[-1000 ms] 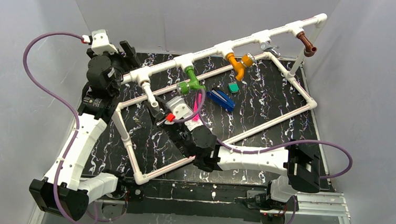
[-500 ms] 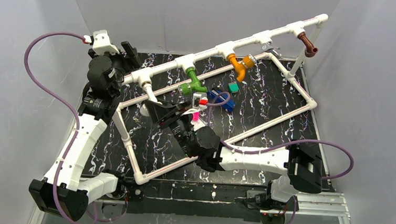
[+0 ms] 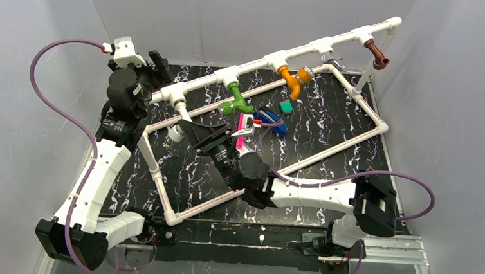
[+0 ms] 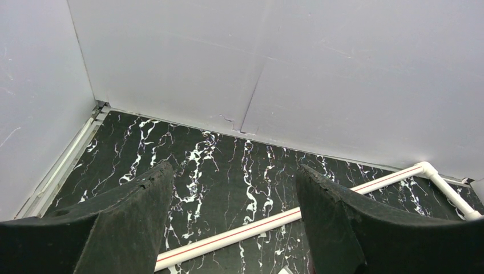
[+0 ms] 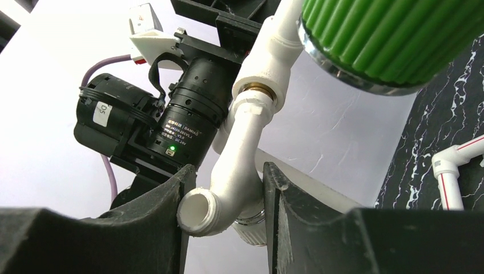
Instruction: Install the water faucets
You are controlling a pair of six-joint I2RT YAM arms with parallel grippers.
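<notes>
While its arm stretches in from the near edge of the table [image 3: 331, 127], the right hand [image 5: 228, 171] brackets the white faucet [image 5: 245, 148], one finger on each side of the bent spout. They sit close enough to touch, but whether they pinch it or merely flank it cannot be told. The white faucet hangs from the leftmost tee of the pipe frame [image 3: 258, 62], its threaded end up in the fitting and apparently seated. The step in hand looks like final tightening. The next move likely calls for another firm twist or a clean retreat clear of the green faucet [image 3: 235, 99] just beside it. Farther along the rail hang the orange faucet [image 3: 292, 79] and the brown faucet [image 3: 376, 54]. At the far-left corner the left hand [image 4: 234, 228] gapes wide, holding nothing.
</notes>
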